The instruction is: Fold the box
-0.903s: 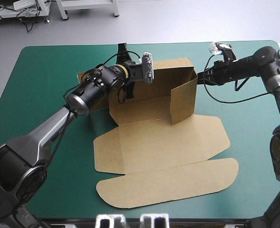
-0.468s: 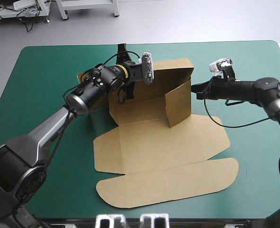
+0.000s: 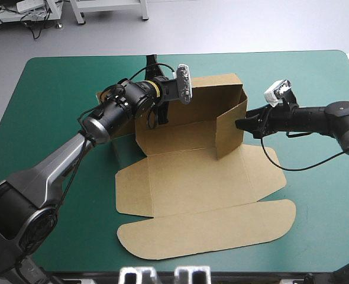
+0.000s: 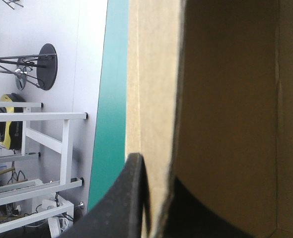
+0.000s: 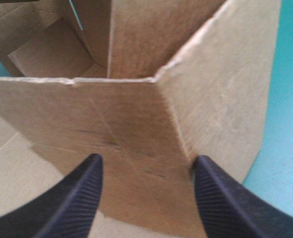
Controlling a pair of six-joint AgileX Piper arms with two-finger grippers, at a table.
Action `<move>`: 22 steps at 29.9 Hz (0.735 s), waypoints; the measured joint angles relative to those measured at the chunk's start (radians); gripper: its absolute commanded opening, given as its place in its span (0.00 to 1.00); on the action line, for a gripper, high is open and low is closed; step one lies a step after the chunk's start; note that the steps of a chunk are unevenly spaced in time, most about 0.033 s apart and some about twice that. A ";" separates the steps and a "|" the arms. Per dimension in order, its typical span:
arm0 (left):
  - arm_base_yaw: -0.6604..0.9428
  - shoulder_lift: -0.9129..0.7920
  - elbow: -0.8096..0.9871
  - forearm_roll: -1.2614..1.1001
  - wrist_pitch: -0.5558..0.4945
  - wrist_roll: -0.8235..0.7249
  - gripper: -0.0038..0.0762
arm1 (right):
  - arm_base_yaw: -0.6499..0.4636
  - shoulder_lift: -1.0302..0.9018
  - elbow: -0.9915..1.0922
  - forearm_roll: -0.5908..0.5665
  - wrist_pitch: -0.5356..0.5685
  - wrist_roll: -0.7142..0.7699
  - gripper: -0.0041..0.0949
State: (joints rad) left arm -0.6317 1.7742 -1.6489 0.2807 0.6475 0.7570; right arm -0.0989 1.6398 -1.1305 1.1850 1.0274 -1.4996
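The brown box [image 3: 192, 177] lies mid-table with its back wall and right wall [image 3: 230, 127] raised and its lid [image 3: 210, 228] flat toward the front edge. My left gripper [image 3: 155, 115] is at the back-left corner; in the left wrist view its black fingers [image 4: 131, 198] are shut on an upright wall [image 4: 151, 99], one outside and one inside. My right gripper [image 3: 241, 125] is at the outer face of the right wall. In the right wrist view it [image 5: 146, 191] stands open, with the wall's folded corner [image 5: 156, 124] just ahead of the fingers.
A brown flap [image 3: 105, 94] shows behind the left arm at the box's left side. The right side flap [image 3: 266, 168] lies flat under the right arm. Teal-green cover [image 3: 50, 94] surrounds the box, and the lid ends near the table's front edge.
The right gripper has come down and forward from the right wall's top edge to its outer face, and its fingers have opened. The left gripper has held still.
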 measured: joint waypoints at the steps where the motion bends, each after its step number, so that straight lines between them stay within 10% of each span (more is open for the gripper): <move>1: -0.001 0.000 0.000 0.000 0.003 -0.001 0.04 | 0.004 0.000 0.000 -0.002 0.007 -0.004 0.77; 22: -0.018 0.088 -0.022 0.143 -0.012 -0.114 0.04 | 0.088 -0.012 -0.048 -0.015 -0.135 -0.041 0.77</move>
State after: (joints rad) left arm -0.6495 1.8619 -1.6708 0.4238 0.6352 0.6433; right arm -0.0112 1.6276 -1.1783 1.1701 0.8919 -1.5411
